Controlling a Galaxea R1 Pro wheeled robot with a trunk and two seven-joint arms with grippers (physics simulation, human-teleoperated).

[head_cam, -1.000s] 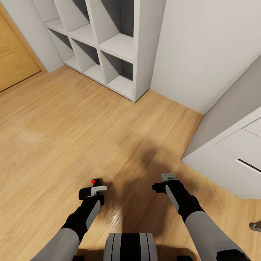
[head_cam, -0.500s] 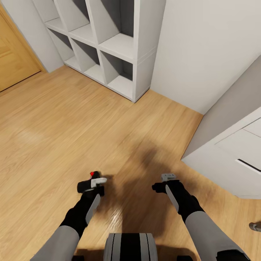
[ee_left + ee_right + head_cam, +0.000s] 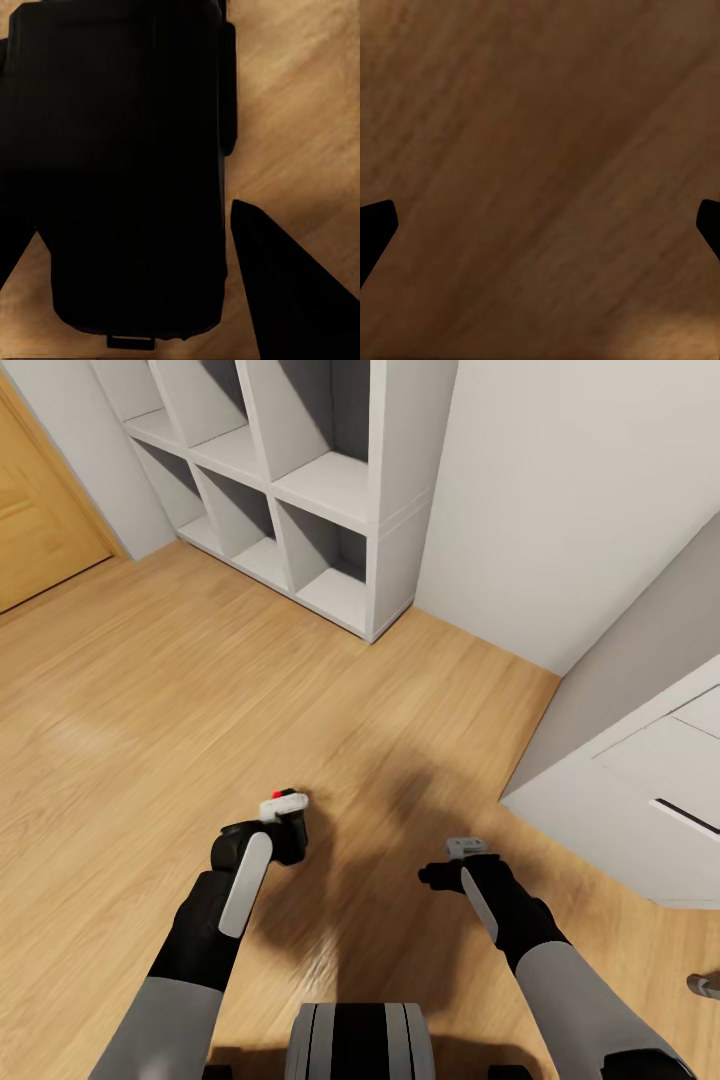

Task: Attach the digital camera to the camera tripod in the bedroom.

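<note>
Left gripper (image 3: 287, 822), fingers closed on the digital camera (image 3: 290, 830), held above the wood plank floor (image 3: 150, 710). Right gripper (image 3: 452, 863), fingers spread wide, empty. White cube shelf (image 3: 330, 490) ahead.

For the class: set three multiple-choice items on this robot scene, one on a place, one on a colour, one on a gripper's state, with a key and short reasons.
1. Where is the digital camera?
A. on a shelf of the white unit
B. at the left gripper, above the floor
C. on the grey cabinet

2. What colour is the button on top of the camera?
A. red
B. green
C. blue

3. How is the right gripper?
A. shut on the camera
B. shut on a tripod leg
C. open, with nothing between its fingers

Key: 1 B, the head view shows the black body at the left arm's tip; 2 A, a red dot shows there; 3 C, the right wrist view shows fingertips far apart over the wood floor.
</note>
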